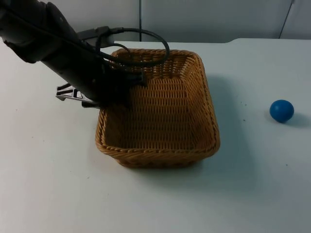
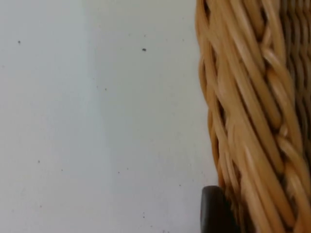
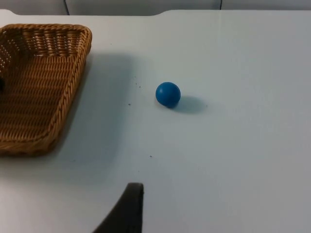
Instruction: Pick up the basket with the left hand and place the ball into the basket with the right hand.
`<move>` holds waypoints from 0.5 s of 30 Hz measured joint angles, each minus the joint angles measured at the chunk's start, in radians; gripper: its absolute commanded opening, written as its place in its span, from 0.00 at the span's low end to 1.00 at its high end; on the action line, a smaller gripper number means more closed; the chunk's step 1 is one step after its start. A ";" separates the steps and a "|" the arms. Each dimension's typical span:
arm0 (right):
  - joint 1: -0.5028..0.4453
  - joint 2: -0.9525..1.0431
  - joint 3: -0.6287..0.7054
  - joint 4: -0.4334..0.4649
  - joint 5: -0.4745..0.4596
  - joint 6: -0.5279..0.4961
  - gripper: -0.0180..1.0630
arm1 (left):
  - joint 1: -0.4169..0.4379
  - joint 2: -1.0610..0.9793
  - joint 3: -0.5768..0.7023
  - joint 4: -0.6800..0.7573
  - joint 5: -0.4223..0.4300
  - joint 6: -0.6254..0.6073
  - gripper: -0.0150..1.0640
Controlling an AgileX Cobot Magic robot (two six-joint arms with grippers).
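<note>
1. Status: my left hand [image 1: 112, 92] sits at the left rim of the basket [image 1: 160, 109], on the side nearest my left arm. One finger appears to reach down inside the wall and the other stands outside it.
2. Left hand state: the fingers straddle the woven rim. I cannot tell from these pictures whether they have closed on it; the arm hides the contact point in the top view.
3. Basket position: it rests near the middle of the table [image 1: 252, 194]. Its shadow lies wide on the side toward the ball, so it may be slightly tilted or lifted, but I cannot confirm this.
4. Ball position: the blue ball [image 1: 282, 110] lies on the table, well apart from the basket, on my right side. It is untouched.
5. Right hand: it waits above the table, with one black fingertip [image 3: 127, 209] standing in the right wrist view. I cannot tell how far open it is.
6. Remaining work, as I judge it: confirm the grip, raise the basket, then take the ball with my right hand and drop it in.
7. View differences:
   - The left wrist view shows the rim weave [image 2: 248, 121] close up, with a fingertip [image 2: 212, 209] just beside its outer wall.
   - The right wrist view shows the ball [image 3: 168, 94] and the basket's near wall [image 3: 63, 104] together.
</note>
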 measured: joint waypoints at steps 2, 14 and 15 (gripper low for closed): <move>0.000 0.000 0.000 0.000 0.000 0.000 0.98 | 0.000 0.000 0.000 0.002 -0.013 0.000 0.39; -0.002 0.000 0.000 0.000 0.000 0.000 0.98 | -0.002 0.000 -0.012 -0.010 -0.007 0.017 0.01; -0.002 0.000 0.000 0.000 0.000 0.000 0.98 | -0.002 0.000 -0.012 -0.010 -0.007 0.017 0.01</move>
